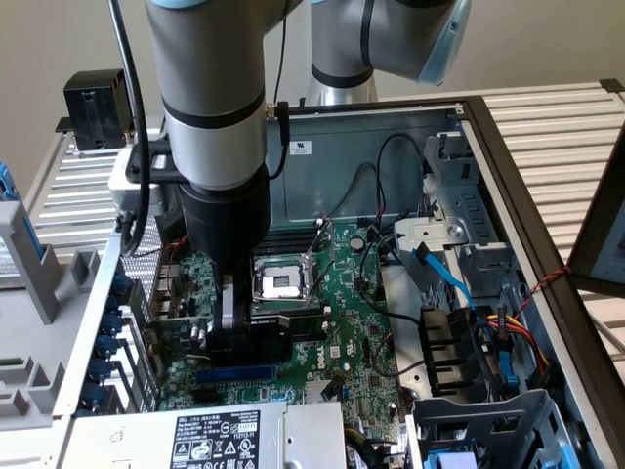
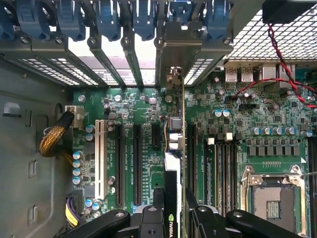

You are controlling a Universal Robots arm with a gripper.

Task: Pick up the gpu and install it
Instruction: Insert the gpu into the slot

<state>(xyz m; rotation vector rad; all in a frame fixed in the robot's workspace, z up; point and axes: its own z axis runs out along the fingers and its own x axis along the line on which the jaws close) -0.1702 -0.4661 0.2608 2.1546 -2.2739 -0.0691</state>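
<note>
My gripper (image 2: 176,220) is shut on the gpu (image 2: 183,148), which I see edge-on as a thin black and silvery card standing upright over the expansion slots of the motherboard (image 2: 143,104). Its silvery end bracket (image 2: 179,47) lies against the case's rear slot openings, under the blue latches. Whether the card's edge is seated in a slot I cannot tell. In the exterior view the gripper (image 1: 232,337) is low inside the open computer case, over the motherboard (image 1: 342,293) beside the CPU socket (image 1: 281,283), and the silvery bracket (image 1: 228,305) shows at its side.
Black cables (image 1: 391,195) loop over the board. A drive cage (image 1: 479,244) with blue and coloured cables stands on the exterior view's right, and the power supply (image 1: 220,435) is in front. A red and black wire pair (image 2: 277,64) crosses near the rear ports. Empty black slots (image 2: 120,163) flank the card.
</note>
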